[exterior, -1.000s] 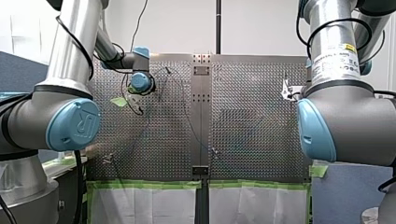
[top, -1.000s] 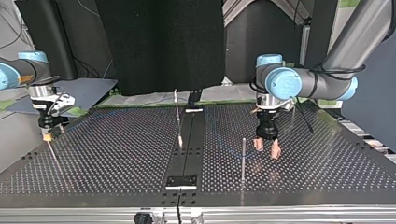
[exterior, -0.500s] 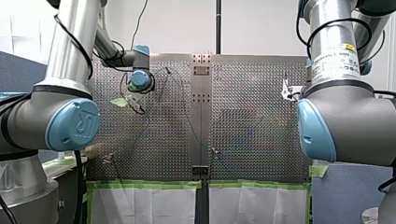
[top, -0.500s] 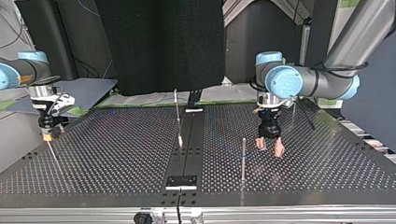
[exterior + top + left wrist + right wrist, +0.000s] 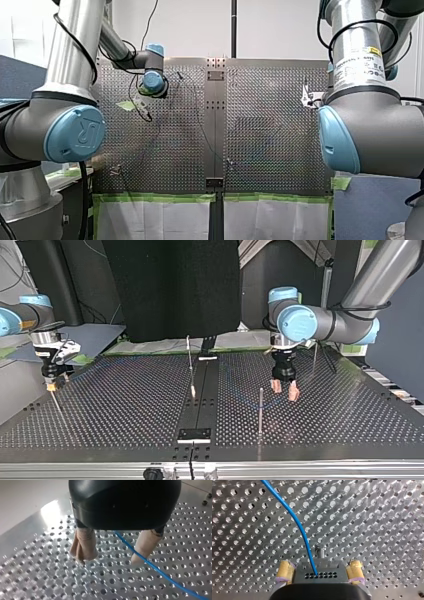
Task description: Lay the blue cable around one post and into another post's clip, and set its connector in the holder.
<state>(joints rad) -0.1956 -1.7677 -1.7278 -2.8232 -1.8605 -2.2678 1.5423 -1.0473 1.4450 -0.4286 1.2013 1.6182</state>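
Between the fingers of the left pincer (image 5: 110, 559) runs the blue cable (image 5: 155, 568), passing over the perforated desk (image 5: 45, 580). Left pincer state: released. Its two beige-padded fingers (image 5: 83, 546) stand well apart, with their tips pointed down at the desk; whether the tips touch the surface cannot be told. The cable emerges from under the black pincer body, runs close along one finger and crosses in front of its tip. It stays apart from the other finger. From there it continues in a nearly straight run away from the pincer across the desk. As seen in the top view, the left pincer hangs low over the desk. A thin upright post (image 5: 260, 410) stands near it, to the side of one finger and nearer the camera. Right pincer (image 5: 320, 573) state: clenched on the connector (image 5: 329, 567). Its two yellow-padded fingers (image 5: 284, 572) press against the two ends of the black connector block, which carries two rows of small holes on its face. The blue cable leaves that face near its middle and curves away ahead of the pincer, over the desk. A short metal peg (image 5: 320, 551) stands in the desk just ahead of the connector, and the cable passes just beside it.
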